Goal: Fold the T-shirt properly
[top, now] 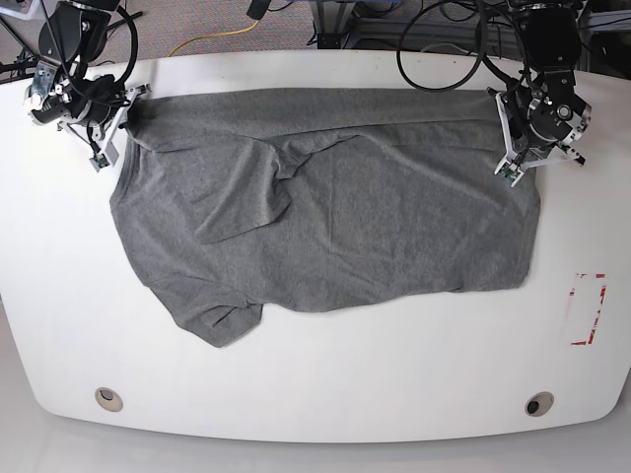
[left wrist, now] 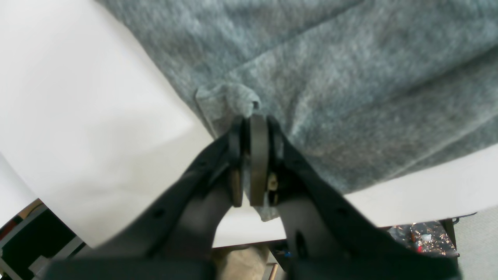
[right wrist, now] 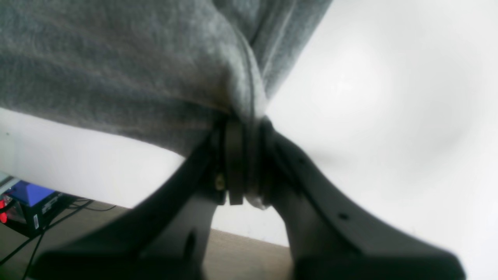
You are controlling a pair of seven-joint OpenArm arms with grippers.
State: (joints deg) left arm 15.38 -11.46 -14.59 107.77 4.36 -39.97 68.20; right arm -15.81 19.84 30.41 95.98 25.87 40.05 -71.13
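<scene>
Nearest edge of the white rounded surface (top: 315, 394) is bare apart from two small round metal insets (top: 109, 398) and a red-and-white marker patch (top: 588, 307) toward one side. Past that, the plain heather-grey cotton-knit T-shirt (top: 394, 217) lies spread across the middle of the surface, mostly flat; one sleeve is bunched at its near corner and a loose flap is folded over the chest area.

Far edge: both tools sit at the shirt's two far corners. Left tool (left wrist: 255, 116) has its jaws pressed together on a small curled nub of grey fabric at the shirt's corner. Right tool (right wrist: 243, 120) has its jaws closed tight around a gathered hem ridge, with cloth draping over the fingers.

Judgement: both corner grasps look made, so an outward pull on the left tool's corner is likely next.

Risks:
- The left pinch is shallow, only a nub, so it could slip out once the cloth takes weight.
- The right tool may have caught both layers, or only the top one, which would skew the fold.
- The loose flap and bunched sleeve could get trapped inside and leave a lumpy fold.
- Uneven lift between the arms would drag the shirt sideways.
</scene>
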